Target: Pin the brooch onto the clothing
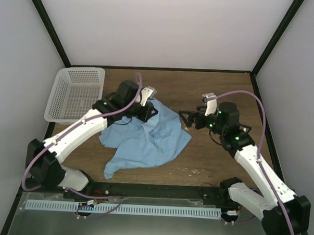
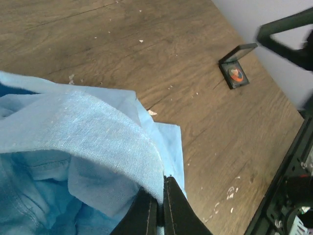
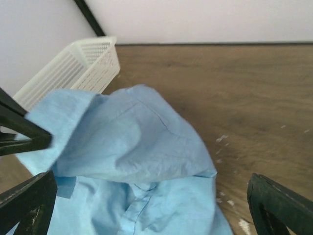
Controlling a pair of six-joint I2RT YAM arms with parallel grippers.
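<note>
- Dark fingers (image 2: 146,215) of the left hand (image 2: 163,185) fill the bottom of the left wrist view. They are pressed together on a raised fold of the shirt (image 2: 73,142), with only that thin cloth between them.
- From above, the left hand (image 1: 146,108) sits at the far edge of the shirt (image 1: 145,140). The cloth rises there into a small peak, while the rest lies crumpled on the tabletop (image 1: 212,161).
- The right hand (image 1: 184,117) is at the shirt's right edge and points left toward it.
- In the right wrist view its fingers (image 3: 27,200) stand spread wide apart at either side of the frame. Nothing is held between them, and the light blue cloth (image 3: 132,147) lies ahead and below.
- The brooch (image 2: 236,74), a small orange-red disc with a pale mark, lies inside a small black square box (image 2: 228,77).
- That box rests on bare wood near the tabletop's edge, well apart from the shirt and from both hands.
- A white mesh basket (image 1: 77,93) stands at the far left corner, beside the shirt but not touching it.
</note>
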